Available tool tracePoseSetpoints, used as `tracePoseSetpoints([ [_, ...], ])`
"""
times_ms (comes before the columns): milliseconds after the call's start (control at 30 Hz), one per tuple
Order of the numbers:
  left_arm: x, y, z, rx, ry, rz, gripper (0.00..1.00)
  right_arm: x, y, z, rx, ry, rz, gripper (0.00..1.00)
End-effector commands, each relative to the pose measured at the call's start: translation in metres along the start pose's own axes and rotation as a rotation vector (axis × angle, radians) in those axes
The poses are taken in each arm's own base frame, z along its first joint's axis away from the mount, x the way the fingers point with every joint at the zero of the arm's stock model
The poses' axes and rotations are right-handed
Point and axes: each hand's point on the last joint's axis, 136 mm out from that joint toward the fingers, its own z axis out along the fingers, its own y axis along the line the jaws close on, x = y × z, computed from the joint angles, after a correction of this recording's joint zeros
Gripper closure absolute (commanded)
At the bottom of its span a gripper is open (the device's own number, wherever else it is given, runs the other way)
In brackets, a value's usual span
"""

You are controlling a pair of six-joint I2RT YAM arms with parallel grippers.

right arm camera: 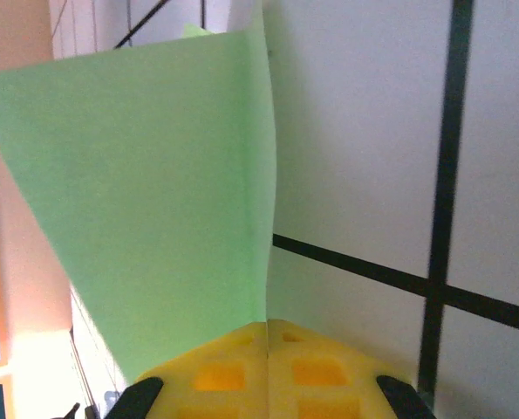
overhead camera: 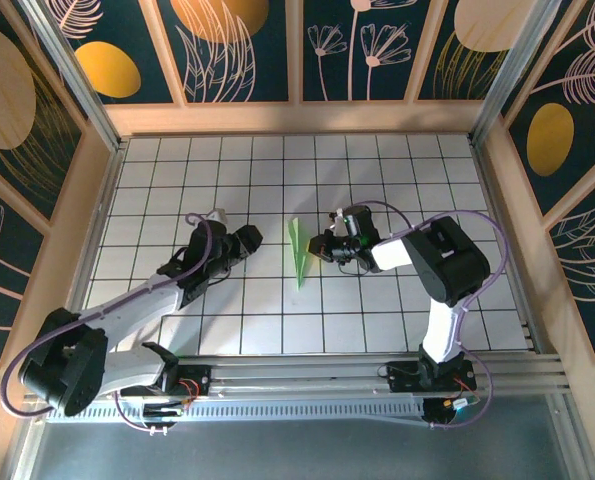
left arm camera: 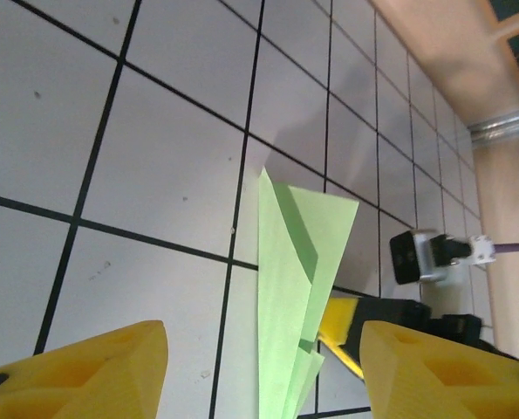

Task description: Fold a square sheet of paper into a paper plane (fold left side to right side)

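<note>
Near edge: a metal rail (overhead camera: 307, 372) carries both my arm bases, and the white tiled table (overhead camera: 377, 320) begins just beyond it.
Left hand: my left gripper (overhead camera: 249, 240) reaches in from the left. Its yellow fingers (left arm camera: 111, 367) stand apart and grip nothing, near the paper but not touching it.
Right hand: my right gripper (right arm camera: 268, 330) has its fingers pressed together, clamped on the paper's right side.
Task thing: the paper plane (overhead camera: 297, 255) is a narrow pale green dart near the table's middle, between my two hands, with its point toward me and one flap lifted off the tiles.
Room to move: tiles lie open on all sides of the paper, widest beyond it.
Far edge: a wooden wall (overhead camera: 297, 118) closes the table, and side walls close its left and right.
</note>
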Motion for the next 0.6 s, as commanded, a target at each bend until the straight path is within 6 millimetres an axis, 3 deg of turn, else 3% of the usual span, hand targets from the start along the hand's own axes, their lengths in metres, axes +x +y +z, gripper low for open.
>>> tracePoseSetpoints([
  [0,0.005,-0.014,0.011,0.041,0.067,0.026,0.41,-0.004,0.014,-0.008,-0.013,-0.025,-0.065,1.00],
  [267,0.031,-0.016,0.053,0.040,0.243,0.048,0.52,0.001,0.007,-0.005,0.007,-0.008,-0.061,1.00],
  [567,0.037,-0.019,0.086,0.044,0.304,0.058,0.58,0.001,0.005,-0.006,0.019,-0.005,-0.063,1.00],
])
